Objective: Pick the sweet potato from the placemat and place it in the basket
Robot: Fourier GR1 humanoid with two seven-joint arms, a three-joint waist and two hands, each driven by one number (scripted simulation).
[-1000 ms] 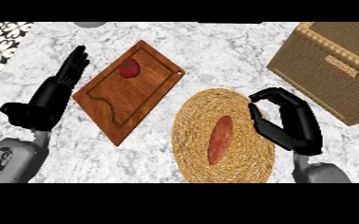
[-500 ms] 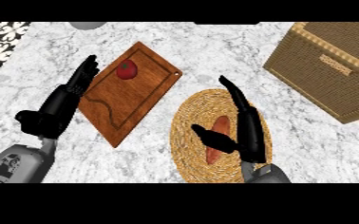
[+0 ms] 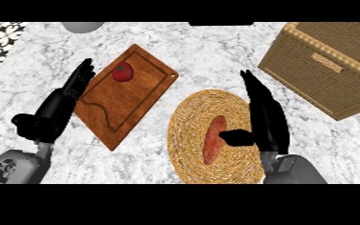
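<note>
On the round woven placemat [image 3: 225, 138] at the lower middle of the marble counter [image 3: 211, 57] lies the sweet potato [image 3: 214, 139], a long orange-red root set lengthwise, its upper end tilted a little to the right. The right hand [image 3: 265, 119] stands just beside it on the right, over the mat's right edge, with its fingers straight and pointing up the view toward the counter's far side. Its thumb [image 3: 235, 137] reaches leftward and meets the right flank of the sweet potato near its middle; whether it truly presses the skin cannot be told. The fingers do not curl round the root, so the hand is released rather than grasping.

The wicker basket [image 3: 320, 66] sits at the upper right, well apart from the mat, with a pale label on its side.

To the left of the mat lies a wooden cutting board [image 3: 126, 102], turned at a slant, with a red tomato [image 3: 123, 72] on its upper end. The left hand [image 3: 60, 107] rests at the view's left, just beside the board's left edge, fingers straight and relaxed, holding nothing.

A grey rounded object [image 3: 83, 26] shows partly at the top edge, and a patterned patch [image 3: 10, 31] at the upper left corner.
</note>
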